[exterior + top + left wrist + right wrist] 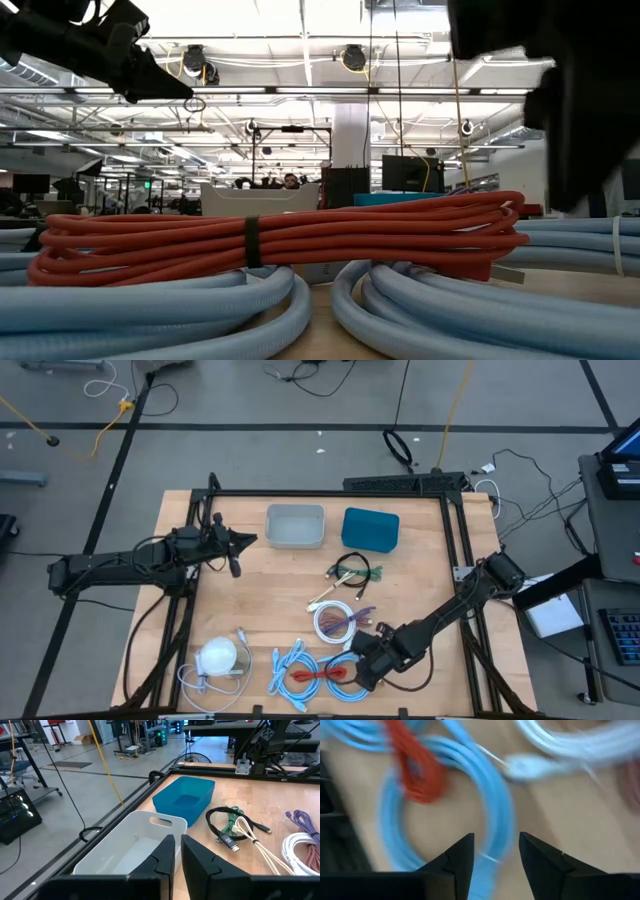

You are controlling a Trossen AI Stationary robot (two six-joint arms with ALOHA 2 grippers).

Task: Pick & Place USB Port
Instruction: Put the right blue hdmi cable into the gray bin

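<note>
Where the table is seen from above, the right gripper [366, 663] is found low over the near edge, above a light blue cable coil [345, 668] with a red cable bundle [318, 674] just beside it; the left gripper [237, 546] is held beside the white bin [295, 526], with the blue bin [370, 528] next along; a black USB cable [350, 570] lies coiled near mid-table, which way its plug points cannot be told here. In the low view, the red cable bundle [280, 240] is stretched across the picture, resting on blue coils [150, 300]. From the left wrist, the fingers [162, 860] are seen nearly closed, nothing between them, over the white bin [132, 845]; the USB cable's plug [227, 841] points away from the blue bin [185, 800], its long axis slanted. From the right wrist, the fingers [460, 855] are parted, empty, above the blue coil [495, 805]; blurred.
</note>
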